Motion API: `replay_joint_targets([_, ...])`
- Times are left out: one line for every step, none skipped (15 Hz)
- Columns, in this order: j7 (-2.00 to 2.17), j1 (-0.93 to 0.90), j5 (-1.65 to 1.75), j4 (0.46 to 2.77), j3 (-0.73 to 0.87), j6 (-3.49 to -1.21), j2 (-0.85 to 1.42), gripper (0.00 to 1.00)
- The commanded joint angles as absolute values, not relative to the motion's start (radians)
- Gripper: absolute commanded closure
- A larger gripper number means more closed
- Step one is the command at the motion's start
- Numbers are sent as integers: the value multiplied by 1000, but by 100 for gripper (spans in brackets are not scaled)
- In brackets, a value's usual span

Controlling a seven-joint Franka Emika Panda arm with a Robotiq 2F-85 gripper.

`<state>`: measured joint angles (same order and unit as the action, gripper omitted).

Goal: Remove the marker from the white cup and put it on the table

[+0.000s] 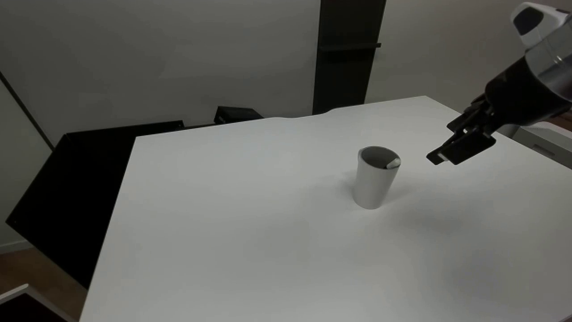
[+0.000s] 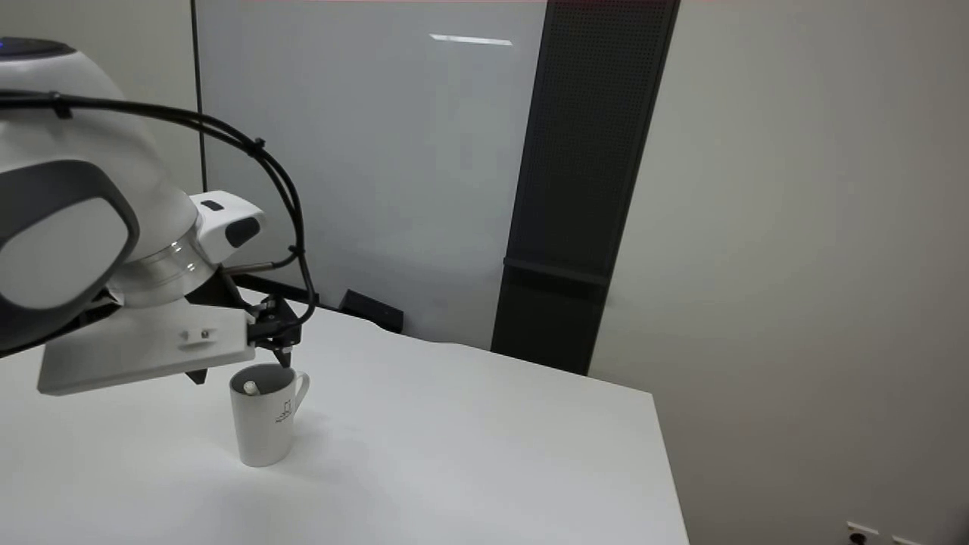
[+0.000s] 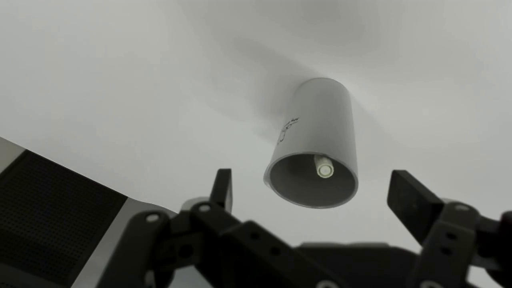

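One gaping claw [image 3: 310, 188], clear of cup [image 3: 325, 116]

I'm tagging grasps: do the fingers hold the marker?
No, the fingers stand open in the wrist view, and the marker sits inside the white cup.

White cup [image 1: 374, 187] upright on white table [image 1: 214, 214]

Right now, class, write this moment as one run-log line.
gripper: open, empty | marker: inside white cup | white cup: upright on table
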<state>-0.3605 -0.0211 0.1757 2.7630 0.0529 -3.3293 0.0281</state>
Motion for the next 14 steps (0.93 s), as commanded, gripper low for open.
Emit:
replay_joint_targets([-382,-30,155,2770,58,-3423,66,0])
replay_joint_targets([-390,-34,143,2769,61,-3448,79,0])
replay_joint_targets([-373,-35,147,2769,53,-3471,96,0])
replay_joint_targets([-372,-40,140,2766,53,-3498,113,0])
replay_joint_targets([-365,-42,140,2765,50,-3522,131,0])
replay_joint_targets([-321,-30,171,2746,30,-3462,97,0])
replay_joint_targets([-316,-30,173,2743,27,-3463,109,0])
replay_joint_targets([-320,-30,177,2738,23,-3458,105,0])
replay_joint_targets([-322,-30,183,2733,18,-3457,99,0])
replay_joint_targets([-324,-30,189,2727,13,-3456,90,0])
replay_joint_targets([-356,-36,167,2719,13,-3459,88,0])
replay_joint_targets([-338,-33,188,2709,12,-3458,99,0])
replay_joint_targets([-349,-31,174,2704,6,-3459,107,0])
replay_joint_targets([-346,-29,174,2698,5,-3459,118,0])
